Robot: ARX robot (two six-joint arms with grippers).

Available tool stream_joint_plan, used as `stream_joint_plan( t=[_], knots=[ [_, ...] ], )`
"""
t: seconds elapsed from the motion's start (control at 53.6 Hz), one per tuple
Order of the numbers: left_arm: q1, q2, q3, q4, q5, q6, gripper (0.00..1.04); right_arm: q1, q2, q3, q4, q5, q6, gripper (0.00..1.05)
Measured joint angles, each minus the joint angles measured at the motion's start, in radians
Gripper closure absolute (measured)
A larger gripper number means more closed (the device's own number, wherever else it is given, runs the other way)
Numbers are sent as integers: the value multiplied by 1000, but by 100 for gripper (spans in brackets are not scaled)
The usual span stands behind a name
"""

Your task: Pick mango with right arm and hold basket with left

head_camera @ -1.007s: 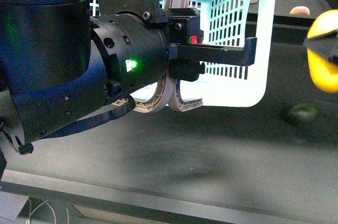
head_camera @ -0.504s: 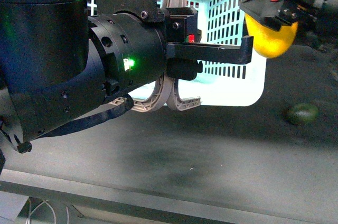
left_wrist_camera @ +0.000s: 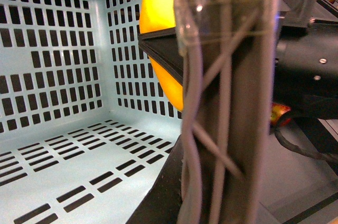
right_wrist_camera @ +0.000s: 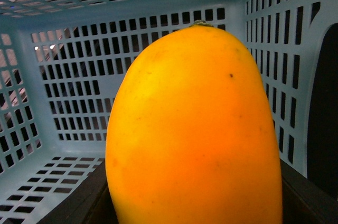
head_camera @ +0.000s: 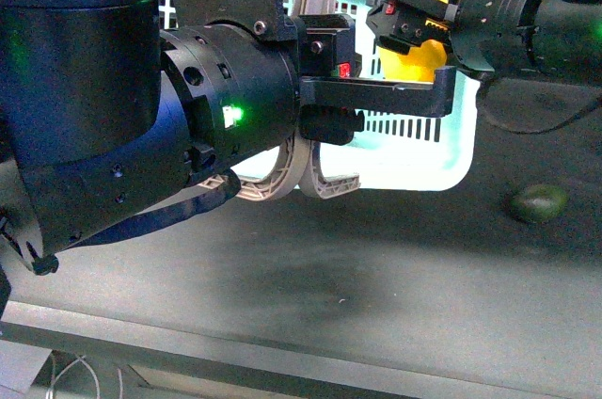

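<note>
Now my right pincer (head_camera: 414,21) clenches the mango (right_wrist_camera: 195,129) inside the basket (head_camera: 414,162), near its right wall and clear of its floor. Dropped from here it could bruise. My left pincer (head_camera: 303,178) grips the handle (left_wrist_camera: 227,129); unheld, the basket could skid.

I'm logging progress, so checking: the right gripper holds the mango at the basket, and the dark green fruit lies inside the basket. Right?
No. The right gripper does hold the mango at the basket, but the dark green fruit lies on the table outside the basket, as the front view shows.
</note>
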Motion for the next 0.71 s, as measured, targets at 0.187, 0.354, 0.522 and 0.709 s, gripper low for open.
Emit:
stream_joint_plan(
  t=[0.187,0.354,0.522,0.709],
  knots=[
    [0,0,0,0,0,0,100,-2,37,26,37,11,10,44],
    [0,0,0,0,0,0,100,-5,41,26,65,9,19,20],
    [0,0,-4,0,8,0,100,-9,16,2,119,3,43,8],
    [0,1,-9,0,-1,-4,100,-20,-112,-101,173,13,74,8]
  ],
)
